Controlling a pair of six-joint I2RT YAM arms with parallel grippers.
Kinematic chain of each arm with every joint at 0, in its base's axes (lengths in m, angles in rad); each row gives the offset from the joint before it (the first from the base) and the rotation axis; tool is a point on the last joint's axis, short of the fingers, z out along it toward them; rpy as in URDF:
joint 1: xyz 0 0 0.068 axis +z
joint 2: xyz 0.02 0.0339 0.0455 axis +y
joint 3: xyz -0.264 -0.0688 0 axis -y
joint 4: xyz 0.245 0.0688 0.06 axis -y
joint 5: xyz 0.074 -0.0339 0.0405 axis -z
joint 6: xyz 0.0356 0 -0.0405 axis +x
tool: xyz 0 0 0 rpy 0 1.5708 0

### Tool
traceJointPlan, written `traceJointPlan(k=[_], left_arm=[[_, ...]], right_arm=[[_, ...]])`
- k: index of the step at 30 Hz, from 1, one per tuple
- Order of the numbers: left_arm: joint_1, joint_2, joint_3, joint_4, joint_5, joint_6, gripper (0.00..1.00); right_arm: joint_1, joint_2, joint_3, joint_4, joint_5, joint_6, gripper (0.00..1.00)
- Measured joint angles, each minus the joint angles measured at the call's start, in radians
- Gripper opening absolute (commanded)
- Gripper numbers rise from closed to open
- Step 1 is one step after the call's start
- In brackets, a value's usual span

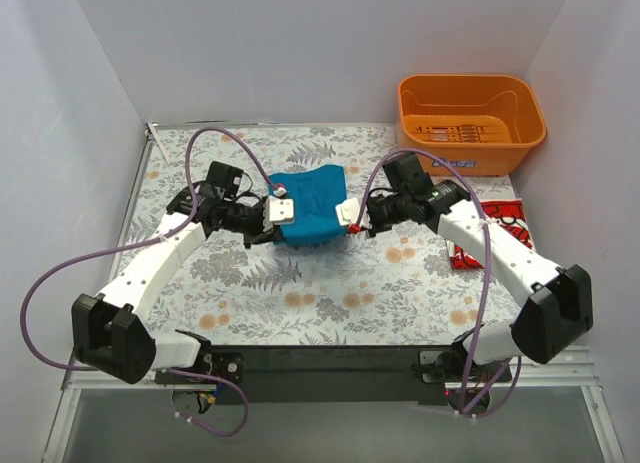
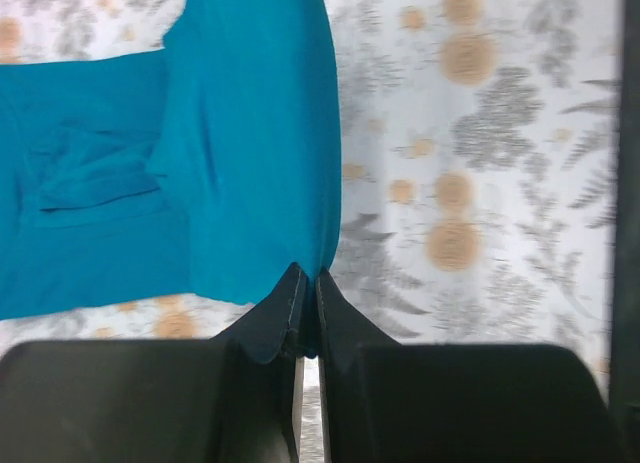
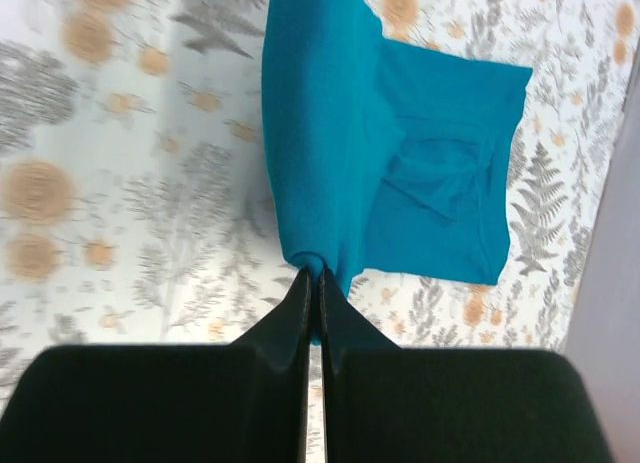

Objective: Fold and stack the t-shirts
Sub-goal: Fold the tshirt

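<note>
The teal-blue t-shirt is held up between my grippers near the back middle of the floral table. My left gripper is shut on its left near edge, seen in the left wrist view with teal cloth pinched between the jaws. My right gripper is shut on its right near edge; the right wrist view shows the cloth lifted in a fold from the table. The red t-shirt with white lettering lies neatly folded at the right edge, partly under my right arm.
An orange plastic basket stands at the back right corner. White walls close the table on the left, back and right. The floral tablecloth is bare in front of the shirt.
</note>
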Motion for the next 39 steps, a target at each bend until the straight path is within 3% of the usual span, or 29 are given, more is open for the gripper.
traceJointPlan(k=[6,12,24,39], left_arm=[[-0.014,-0.053,0.005,-0.197,0.055,-0.031,0.00],[0.010,0.014,0.119,-0.281,0.061,-0.047,0.00],[0.091,0.350,0.344,-0.289,0.069,-0.013,0.00],[0.187,0.755,0.779,-0.366,0.070,0.049,0.00]], right_arm=[[0.045,-0.109,-0.017,-0.079,-0.036,0.034,0.01],[0.021,-0.008,0.036,-0.118,-0.056,0.017,0.01],[-0.109,0.294,0.298,-0.206,-0.117,-0.085,0.01],[-0.167,0.628,0.683,-0.304,-0.152,-0.175,0.01]])
